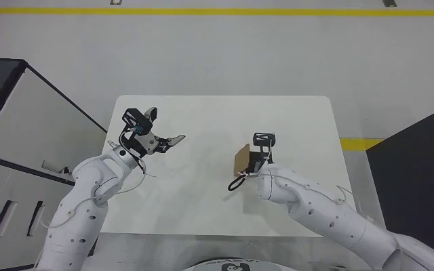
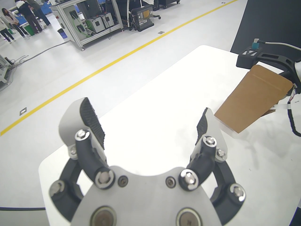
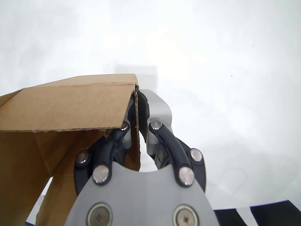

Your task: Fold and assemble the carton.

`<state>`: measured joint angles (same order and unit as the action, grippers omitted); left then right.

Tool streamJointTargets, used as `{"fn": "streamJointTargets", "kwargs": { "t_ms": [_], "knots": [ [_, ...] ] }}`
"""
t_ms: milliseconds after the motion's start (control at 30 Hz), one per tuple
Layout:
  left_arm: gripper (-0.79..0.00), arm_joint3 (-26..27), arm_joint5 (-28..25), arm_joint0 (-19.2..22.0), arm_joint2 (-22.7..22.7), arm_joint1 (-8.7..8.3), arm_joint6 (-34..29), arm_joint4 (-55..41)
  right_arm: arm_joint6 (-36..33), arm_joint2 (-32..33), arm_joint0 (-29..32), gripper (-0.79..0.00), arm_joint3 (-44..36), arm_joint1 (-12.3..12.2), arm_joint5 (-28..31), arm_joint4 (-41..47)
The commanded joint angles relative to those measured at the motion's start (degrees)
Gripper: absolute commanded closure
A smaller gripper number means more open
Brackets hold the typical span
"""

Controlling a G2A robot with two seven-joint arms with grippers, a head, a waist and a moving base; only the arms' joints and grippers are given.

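Brown corrugated cardboard carton, partly unfolded and tilted, over middle of white surface. Right gripper: jaws clenched on edge of one carton wall, flap bent over just beside them. Left gripper: jaws released, holding nothing, over left part of surface, well apart from carton, pointing level toward far edge of surface.
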<state>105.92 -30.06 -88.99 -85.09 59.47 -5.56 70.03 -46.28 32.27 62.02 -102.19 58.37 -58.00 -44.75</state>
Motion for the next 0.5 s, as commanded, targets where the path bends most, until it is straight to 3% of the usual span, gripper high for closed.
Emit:
{"fn": "streamJointTargets", "kwargs": {
  "t_ms": [0, 100, 167, 333, 467],
  "knots": [
    [-0.785, 0.0, 0.0, 0.0, 0.0, 0.0, 0.0, 0.0, 0.0, -0.26, -0.35, -0.018, 0.42, 0.3, 0.0, 0.19],
    [-0.785, 0.0, 0.0, 0.0, 0.0, 0.0, 0.0, 0.0, -0.01, -0.61, -0.78, -0.228, 0.83, 0.66, 0.0, 0.52],
    [-0.785, 0.0, 0.0, 0.0, 0.0, 0.0, 0.0, 0.0, -0.01, -0.84, -1.04, -0.259, 1.09, 0.81, 0.0, 0.6],
    [-0.785, 0.0, 0.0, 0.0, 0.0, 0.0, 0.0, 0.0, -0.01, -1.45, -1.81, -0.249, 1.97, 1.12, 0.0, 1.52],
    [-0.785, 0.0, 0.0, 0.0, 0.0, 0.0, 0.0, 0.0, 0.0, -1.46, -2.1, -0.351, 1.22, 1.19, 0.0, 1.87]
  ]
}}
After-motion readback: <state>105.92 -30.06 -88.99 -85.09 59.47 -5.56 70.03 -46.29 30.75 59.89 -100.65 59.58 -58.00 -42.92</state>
